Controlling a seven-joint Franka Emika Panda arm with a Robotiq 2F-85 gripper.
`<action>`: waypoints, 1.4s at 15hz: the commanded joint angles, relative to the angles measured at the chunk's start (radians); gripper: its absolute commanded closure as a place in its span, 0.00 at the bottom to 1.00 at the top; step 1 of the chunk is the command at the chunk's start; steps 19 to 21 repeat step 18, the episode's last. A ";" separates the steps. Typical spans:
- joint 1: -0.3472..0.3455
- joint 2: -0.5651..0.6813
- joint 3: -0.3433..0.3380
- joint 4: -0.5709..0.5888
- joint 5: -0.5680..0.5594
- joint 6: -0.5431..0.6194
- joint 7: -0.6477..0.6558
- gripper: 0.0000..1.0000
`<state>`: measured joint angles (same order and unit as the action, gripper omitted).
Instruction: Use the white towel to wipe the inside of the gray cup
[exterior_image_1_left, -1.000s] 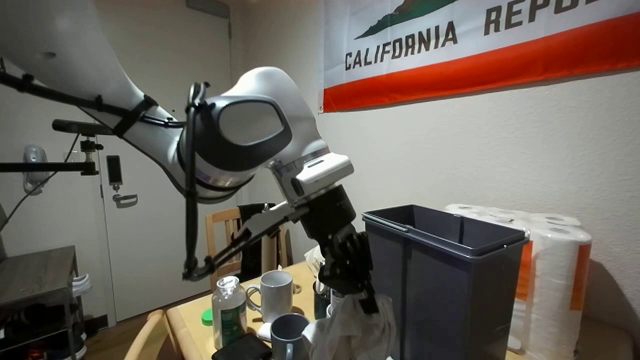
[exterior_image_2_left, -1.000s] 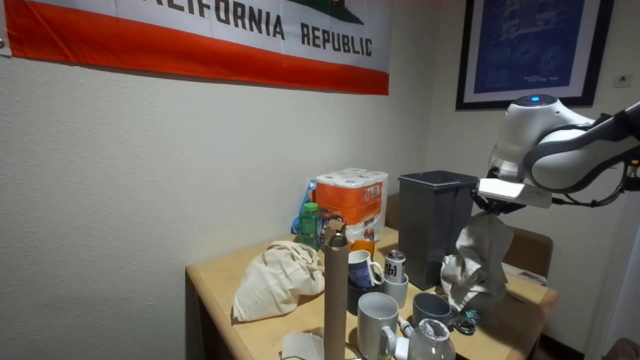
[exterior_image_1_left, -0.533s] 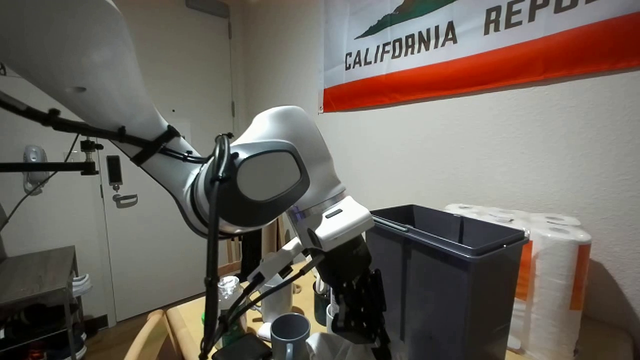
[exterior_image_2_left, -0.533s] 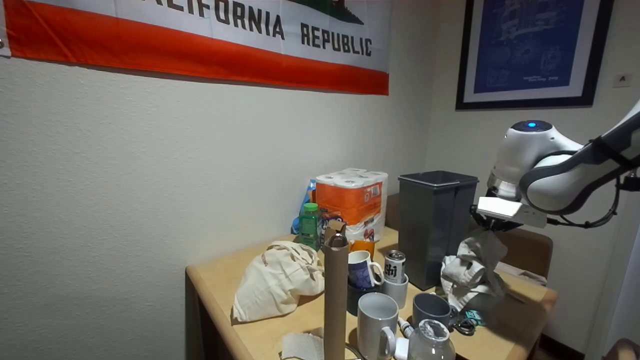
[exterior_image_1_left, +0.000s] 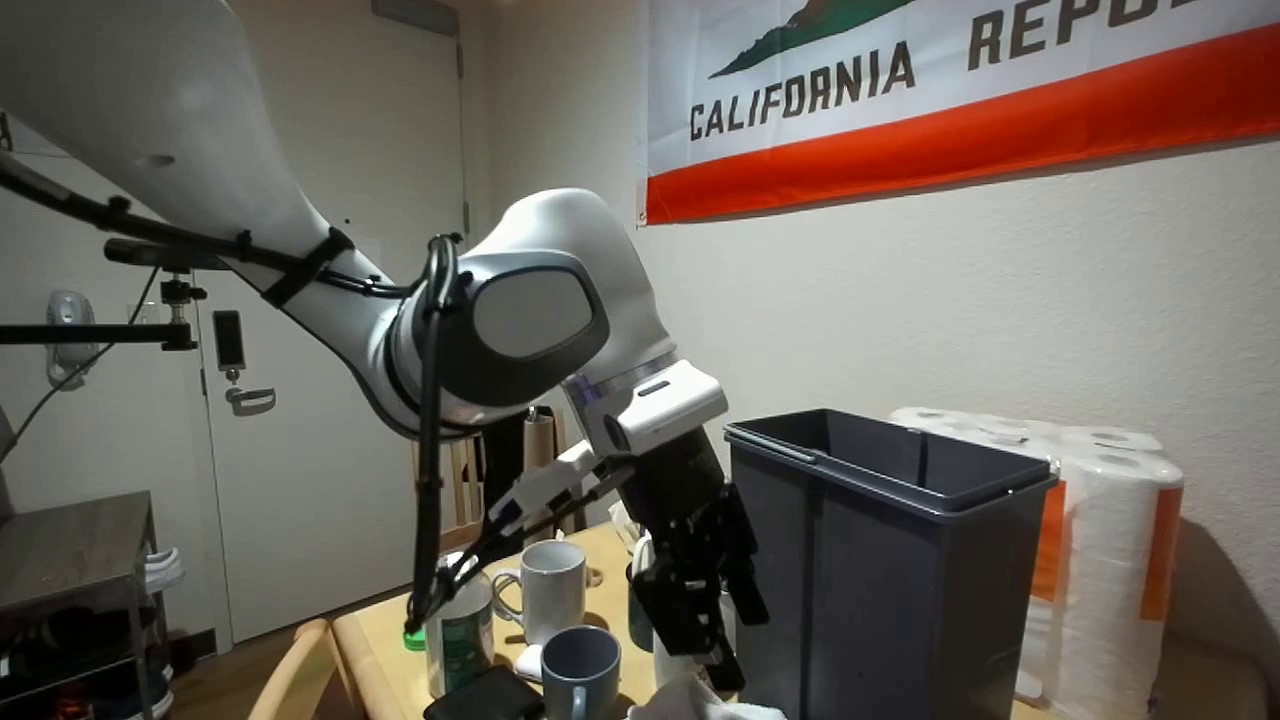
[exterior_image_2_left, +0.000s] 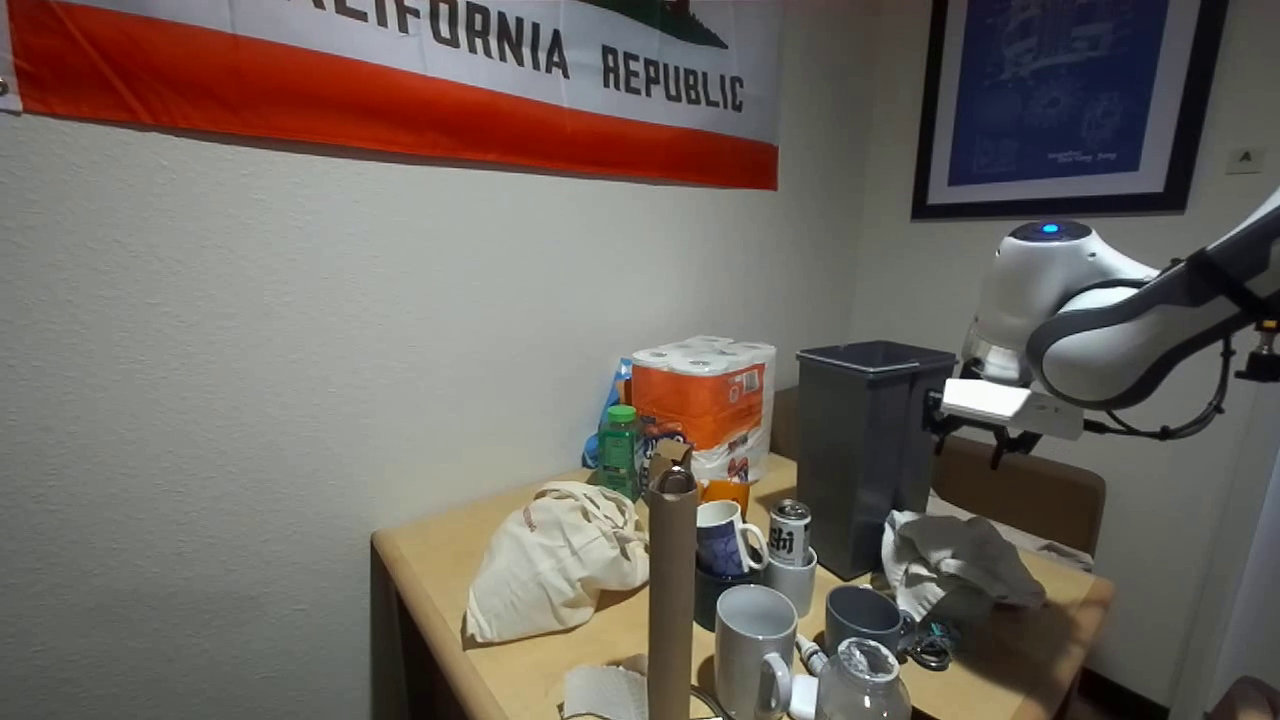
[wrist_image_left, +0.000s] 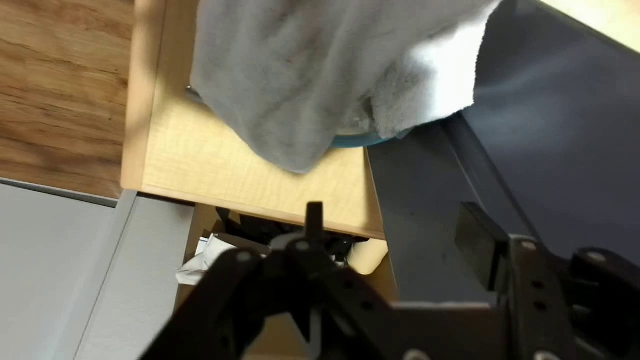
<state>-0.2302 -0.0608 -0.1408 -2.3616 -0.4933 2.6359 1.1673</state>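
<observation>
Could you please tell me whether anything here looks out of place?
Yes: the tall bin stands on the table near the gray cup, an unusual spot for a bin. In an exterior view, a can seems to sit inside a small cup. No spill shows.

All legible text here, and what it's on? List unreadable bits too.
"CALIFORNIA": wall flag
"REPUBLIC": same flag
"A": wall plate
"shi": can, last letter uncertain, possibly part of a word
Too small or blurred: framed poster, paper-roll pack, green bottle, jar
</observation>
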 joint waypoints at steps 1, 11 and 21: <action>0.033 -0.114 0.034 0.002 0.016 -0.160 -0.001 0.00; 0.146 -0.351 0.134 0.030 0.274 -0.468 -0.300 0.00; 0.176 -0.446 0.204 0.026 0.368 -0.541 -0.440 0.00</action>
